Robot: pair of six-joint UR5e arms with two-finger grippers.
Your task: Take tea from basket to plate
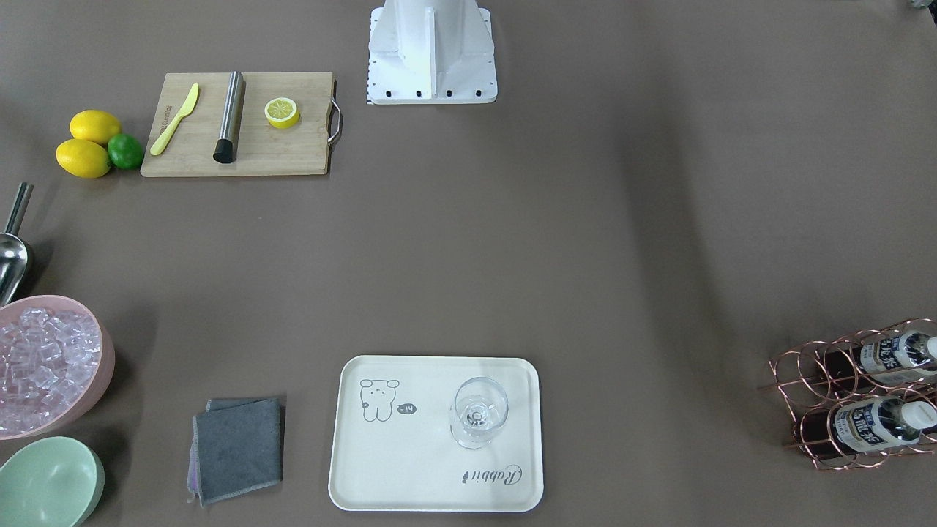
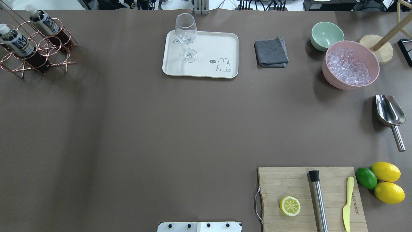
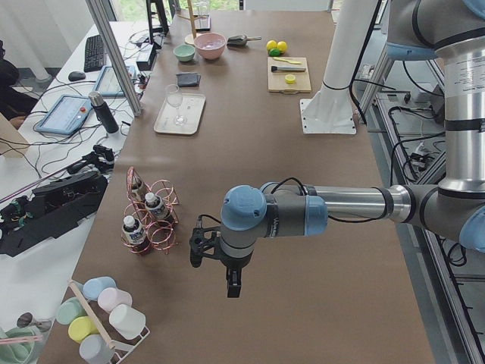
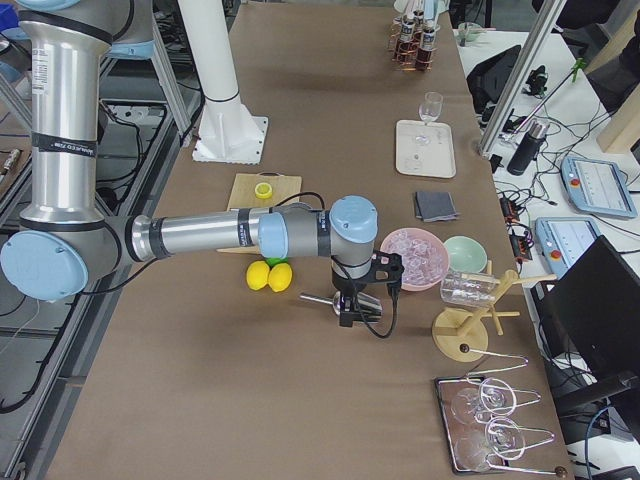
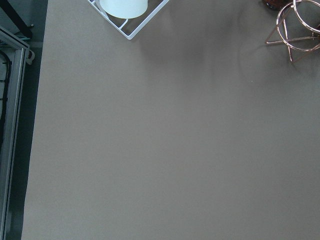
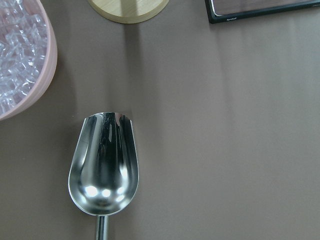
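While both tea bottles [image 1: 875, 424] sit in the copper basket [image 1: 805, 377] at the far corner of the tabletop [image 1: 512, 256] on my left arm's side, the cream plate [image 1: 424, 454] lies well apart, a wine glass [image 1: 479, 413] upright on it. I see the left claw [image 3: 233, 288] hanging over bare tabletop near the basket. The right claw [image 4: 348, 315] hovers above the steel scoop [image 6: 102, 165] beside the pink ice bowl [image 6: 20, 60]. From the side views I cannot tell whether either claw is wide or narrow.
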